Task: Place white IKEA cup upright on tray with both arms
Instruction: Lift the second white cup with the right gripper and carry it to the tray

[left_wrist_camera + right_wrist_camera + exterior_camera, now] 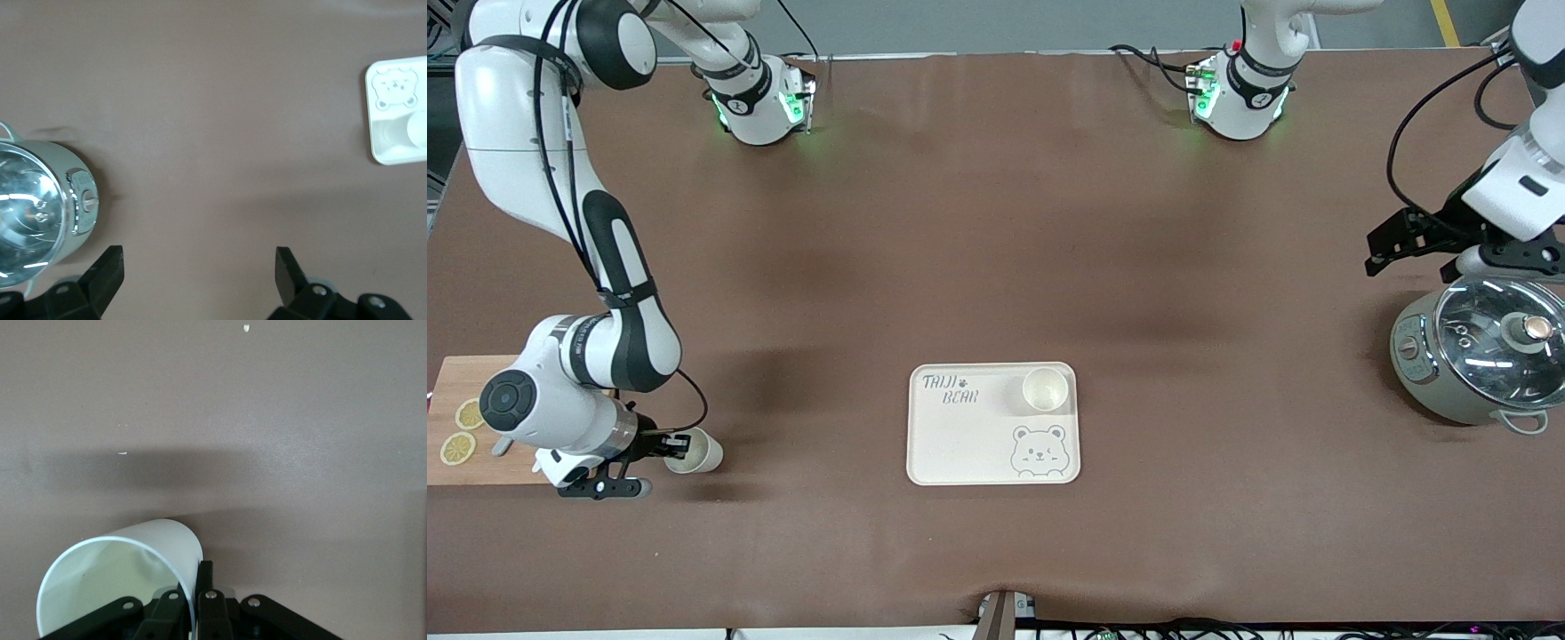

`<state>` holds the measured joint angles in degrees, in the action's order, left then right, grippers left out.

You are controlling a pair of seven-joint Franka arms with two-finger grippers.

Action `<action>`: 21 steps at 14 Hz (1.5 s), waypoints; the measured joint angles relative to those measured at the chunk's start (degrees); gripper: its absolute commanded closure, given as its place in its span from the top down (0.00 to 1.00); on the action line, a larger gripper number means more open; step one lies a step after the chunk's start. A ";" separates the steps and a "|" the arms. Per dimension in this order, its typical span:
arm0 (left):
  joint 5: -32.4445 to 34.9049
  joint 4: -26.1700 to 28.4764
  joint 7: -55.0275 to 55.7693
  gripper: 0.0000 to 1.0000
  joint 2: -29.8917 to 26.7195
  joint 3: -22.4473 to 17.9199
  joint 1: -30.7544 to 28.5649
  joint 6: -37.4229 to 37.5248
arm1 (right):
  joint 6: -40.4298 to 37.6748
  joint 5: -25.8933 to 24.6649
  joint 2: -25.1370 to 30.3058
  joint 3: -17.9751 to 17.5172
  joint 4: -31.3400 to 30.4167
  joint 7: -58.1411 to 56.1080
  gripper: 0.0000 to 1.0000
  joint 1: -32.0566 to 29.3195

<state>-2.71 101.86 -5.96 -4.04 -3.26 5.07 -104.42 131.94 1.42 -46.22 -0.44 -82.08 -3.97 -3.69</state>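
Observation:
A white cup (696, 451) lies on its side low over the brown table, near the wooden board at the right arm's end. My right gripper (669, 447) is shut on its rim, one finger inside and one outside, as the right wrist view shows: cup (120, 577), gripper (194, 587). The cream tray (960, 444) with the bear drawing lies mid-table, and a second white cup (1045, 389) stands upright on it. My left gripper (1376, 252) is open and empty over bare table beside the cooker. Its wrist view shows the gripper (199, 265) and the tray (387, 137).
A wooden cutting board (463, 476) with lemon slices (458, 447) lies under the right arm's wrist. A grey cooker with a glass lid (1480, 351) stands at the left arm's end and also shows in the left wrist view (37, 210).

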 measured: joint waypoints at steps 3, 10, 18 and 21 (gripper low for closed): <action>0.00 -3.69 -1.15 1.00 -0.05 -0.28 -0.44 3.78 | -1.42 0.05 0.04 -0.48 0.37 0.00 0.00 0.07; 0.00 -5.48 -0.36 1.00 0.35 0.35 -0.05 7.02 | -24.63 1.96 2.18 -1.43 13.60 6.23 0.00 3.22; 0.00 -13.22 -0.41 1.00 7.05 1.04 0.98 12.95 | -27.49 1.99 2.34 -1.70 15.97 32.80 0.00 16.21; 0.00 -13.38 -0.66 1.00 7.92 1.48 1.41 12.96 | -27.22 1.99 2.34 -1.71 16.07 41.84 0.00 21.03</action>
<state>-2.70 88.47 -6.62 3.89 -1.78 6.47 -91.46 104.72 3.41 -43.88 -2.14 -66.01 37.87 17.34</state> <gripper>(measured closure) 0.000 0.965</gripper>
